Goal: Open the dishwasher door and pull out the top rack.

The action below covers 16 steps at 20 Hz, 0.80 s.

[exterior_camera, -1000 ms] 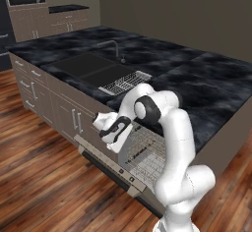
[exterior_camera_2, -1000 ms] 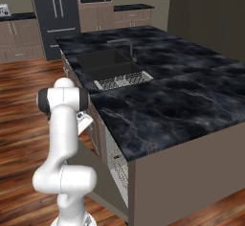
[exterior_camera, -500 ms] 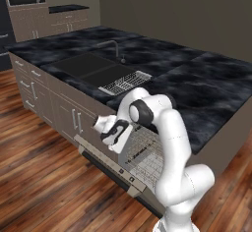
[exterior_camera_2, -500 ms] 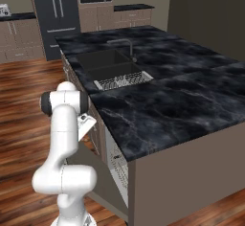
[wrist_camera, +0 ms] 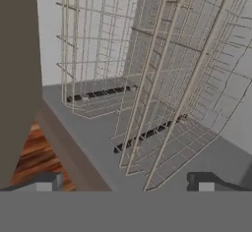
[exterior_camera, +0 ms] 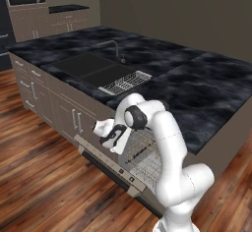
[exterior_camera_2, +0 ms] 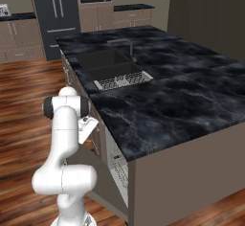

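The dishwasher door (exterior_camera: 106, 159) hangs open, tilted down toward the floor, its pale rim and dark button strip facing up; from the right it is a taupe slab (exterior_camera_2: 95, 182) below the counter. A light-grey wire rack (exterior_camera: 145, 152) sits inside the cavity. My gripper (exterior_camera: 117, 136) hovers over the door at the mouth of the opening, open and empty. In the hand view the fingertips (wrist_camera: 47, 182) stand wide apart before the wire grids (wrist_camera: 162, 93), touching nothing. I cannot tell which grid is the top rack.
A black marble counter (exterior_camera: 197, 93) tops the island, with a dark sink (exterior_camera: 93, 69), faucet and a small white drainer grid (exterior_camera: 125, 82). Taupe cabinet doors (exterior_camera: 74, 118) sit left of the dishwasher. Wood floor (exterior_camera: 44, 177) lies in front.
The arm has sunk a little and the hand has edged down and closer to the dishwasher opening. The jaws stay wide open and the door has not moved.
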Tool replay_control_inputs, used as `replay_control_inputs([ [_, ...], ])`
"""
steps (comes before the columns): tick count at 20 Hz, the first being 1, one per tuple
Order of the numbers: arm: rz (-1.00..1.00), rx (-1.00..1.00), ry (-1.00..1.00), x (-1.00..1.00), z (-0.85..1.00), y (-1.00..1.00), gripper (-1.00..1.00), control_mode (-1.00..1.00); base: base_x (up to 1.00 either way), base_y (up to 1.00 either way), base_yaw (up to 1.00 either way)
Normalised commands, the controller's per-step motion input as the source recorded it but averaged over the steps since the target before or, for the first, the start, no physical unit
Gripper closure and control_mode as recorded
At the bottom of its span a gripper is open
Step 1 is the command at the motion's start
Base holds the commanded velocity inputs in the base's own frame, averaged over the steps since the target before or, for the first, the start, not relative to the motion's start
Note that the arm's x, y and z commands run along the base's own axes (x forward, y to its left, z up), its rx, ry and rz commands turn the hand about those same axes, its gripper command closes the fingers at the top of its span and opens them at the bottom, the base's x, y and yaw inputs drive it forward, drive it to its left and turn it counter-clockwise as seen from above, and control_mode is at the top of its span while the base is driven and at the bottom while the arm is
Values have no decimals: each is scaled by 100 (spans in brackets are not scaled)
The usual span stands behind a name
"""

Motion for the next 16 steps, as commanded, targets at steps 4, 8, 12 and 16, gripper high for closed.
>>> replay_control_inputs([
  [4, 0, -12, -1, 27, -7, -9, -100, -100, 0, 0, 0],
  [8, 0, -9, -1, 27, 0, -15, -100, -100, 0, 0, 0],
  [12, 0, -6, 0, 37, 0, -21, -100, -100, 0, 0, 0],
  [16, 0, -6, 0, 29, -12, -15, -100, -100, 0, 0, 0],
])
